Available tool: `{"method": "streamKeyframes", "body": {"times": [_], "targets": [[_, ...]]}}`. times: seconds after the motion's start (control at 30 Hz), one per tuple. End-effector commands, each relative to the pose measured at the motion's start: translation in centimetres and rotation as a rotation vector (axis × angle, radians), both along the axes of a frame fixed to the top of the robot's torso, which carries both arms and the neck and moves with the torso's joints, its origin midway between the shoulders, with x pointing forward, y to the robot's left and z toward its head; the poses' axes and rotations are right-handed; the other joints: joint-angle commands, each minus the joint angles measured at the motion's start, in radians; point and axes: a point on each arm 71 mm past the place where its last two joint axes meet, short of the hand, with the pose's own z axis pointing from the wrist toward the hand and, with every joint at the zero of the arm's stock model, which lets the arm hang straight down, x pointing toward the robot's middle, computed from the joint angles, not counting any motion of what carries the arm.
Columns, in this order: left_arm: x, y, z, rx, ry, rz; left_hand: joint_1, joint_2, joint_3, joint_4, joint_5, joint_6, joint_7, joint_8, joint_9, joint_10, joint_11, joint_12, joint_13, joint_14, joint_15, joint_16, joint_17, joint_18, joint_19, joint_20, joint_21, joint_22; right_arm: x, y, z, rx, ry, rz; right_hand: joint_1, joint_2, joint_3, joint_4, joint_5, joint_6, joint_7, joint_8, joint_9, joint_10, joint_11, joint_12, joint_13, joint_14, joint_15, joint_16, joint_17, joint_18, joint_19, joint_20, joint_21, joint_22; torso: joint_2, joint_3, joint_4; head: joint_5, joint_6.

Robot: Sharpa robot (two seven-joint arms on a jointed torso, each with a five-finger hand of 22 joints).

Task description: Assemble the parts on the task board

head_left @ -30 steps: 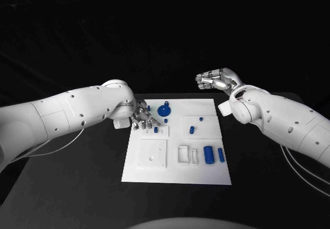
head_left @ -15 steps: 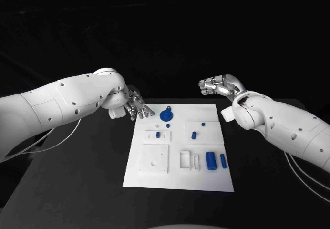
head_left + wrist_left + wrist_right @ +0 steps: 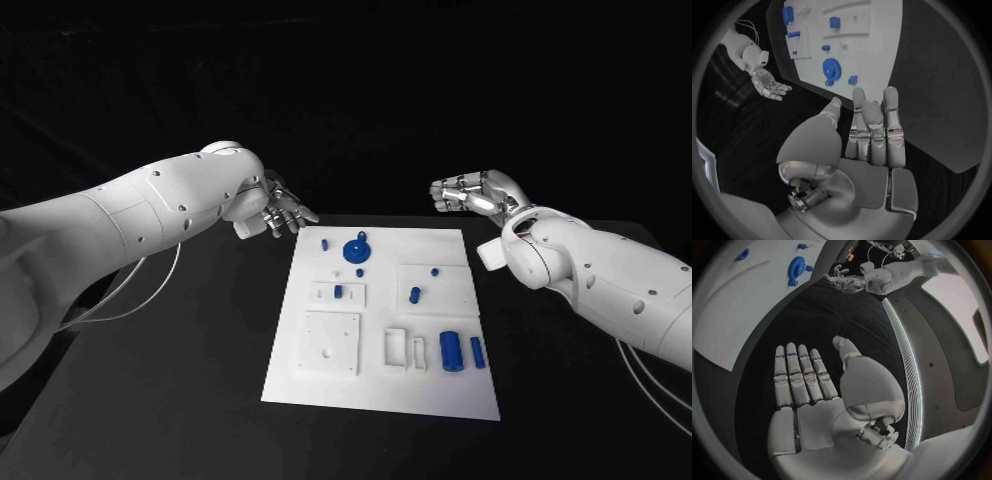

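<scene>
Task board (image 3: 433, 390) between both hands, left hand (image 3: 284, 214) and right hand (image 3: 473, 192) fingers apart, empty

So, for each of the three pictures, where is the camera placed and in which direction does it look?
Head view: on the robot's head, looking down at the task board on the black table; both arms enter, left hand and right hand raised beyond the board.
Left wrist view: behind the left hand, fingers straight, facing the board and the blue gear.
Right wrist view: behind the right hand, facing the board's edge.
Shared: both wrist views show the blue gear and the opposite hand.
</scene>
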Motion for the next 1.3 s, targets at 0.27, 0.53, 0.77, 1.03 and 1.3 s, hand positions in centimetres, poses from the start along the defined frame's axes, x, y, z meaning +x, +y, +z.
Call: {"method": "streamKeyframes", "body": {"times": [0.27, 0.53, 0.77, 1.03, 1.3], "targets": [[0.8, -0.1, -0.1, 0.0, -0.02, 0.0, -0.018, -0.042, 0.02, 0.047, -0.009, -0.005, -0.004, 0.043, 0.015, 0.034, 0.003, 0.015, 0.014, -0.002, 0.002, 0.022, 0.005, -0.006, 0.016, -0.003, -0.015, 0.025, -0.1, -0.5, 0.8, 0.003, -0.029, -0.011, 0.001, -0.001, -0.013, 0.002, -0.008, -0.009, 0.002, -0.004, -0.002, -0.008, 0.001, -0.002, -0.001, -0.006, 0.001, -0.007, -0.002, 0.019, -0.01, 0.001, 0.002, -0.002, 0.027, -0.0047, -0.0091, 0.002, 0.015], [0.8, -0.6, -0.9, 0.038, 0.021, -0.039, -0.026, -0.045, 0.022, 0.049, -0.008, -0.01, -0.004, 0.052, 0.008, 0.033, 0.005, 0.019, 0.017, -0.006, 0.002, 0.026, 0.005, -0.007, 0.014, -0.002, -0.02, 0.033, -0.1, -0.5, 1.5, 0.006, -0.044, -0.011, 0.002, -0.002, -0.015, 0.003, -0.008, -0.01, 0.002, -0.004, -0.002, -0.008, 0.001, -0.002, -0.001, -0.006, 0.001, -0.007, -0.002, 0.019, -0.01, 0.001, 0.002, -0.002, 0.038, -0.0073, -0.0113, 0.006, 0.02], [0.8, -1.1, -1.2, 0.026, 0.023, -0.056, -0.041, -0.058, 0.026, 0.064, -0.01, -0.013, -0.003, 0.054, 0.0, 0.033, 0.005, 0.021, 0.019, -0.006, 0.002, 0.029, 0.005, -0.006, 0.015, -0.002, -0.022, 0.036, -0.1, -0.6, 1.7, 0.006, -0.044, -0.011, 0.004, -0.002, -0.02, 0.005, -0.006, -0.011, 0.002, -0.004, -0.002, -0.008, 0.001, -0.002, -0.001, -0.006, 0.001, -0.007, -0.002, 0.02, -0.011, 0.001, 0.002, -0.002, 0.039, -0.0083, -0.0111, 0.008, 0.025], [0.7, -1.7, -1.4, 0.021, 0.041, -0.076, -0.05, -0.067, 0.033, 0.081, -0.012, -0.012, -0.004, 0.054, -0.009, 0.032, 0.005, 0.024, 0.022, -0.009, 0.003, 0.034, 0.006, -0.007, 0.015, -0.003, -0.023, 0.038, -0.1, -0.3, 1.7, 0.008, -0.044, -0.006, 0.005, -0.003, -0.023, 0.006, -0.004, -0.013, 0.003, -0.004, -0.002, -0.009, 0.001, -0.002, -0.001, -0.006, 0.001, -0.007, -0.002, 0.019, -0.013, 0.001, 0.002, -0.002, 0.04, -0.0082, -0.0116, 0.005, 0.028], [0.7, -2.0, -1.5, 0.014, 0.044, -0.085, -0.052, -0.067, 0.034, 0.086, -0.012, -0.011, -0.003, 0.053, -0.012, 0.032, 0.005, 0.025, 0.023, -0.009, 0.002, 0.036, 0.006, -0.008, 0.015, -0.003, -0.023, 0.038, 0.0, -0.2, 1.7, 0.008, -0.042, -0.004, 0.006, -0.002, -0.025, 0.007, -0.002, -0.014, 0.003, -0.004, -0.002, -0.009, 0.001, -0.002, -0.001, -0.007, 0.001, -0.007, -0.002, 0.02, -0.014, 0.001, 0.002, -0.002, 0.041, -0.0081, -0.0118, 0.008, 0.032]]}}
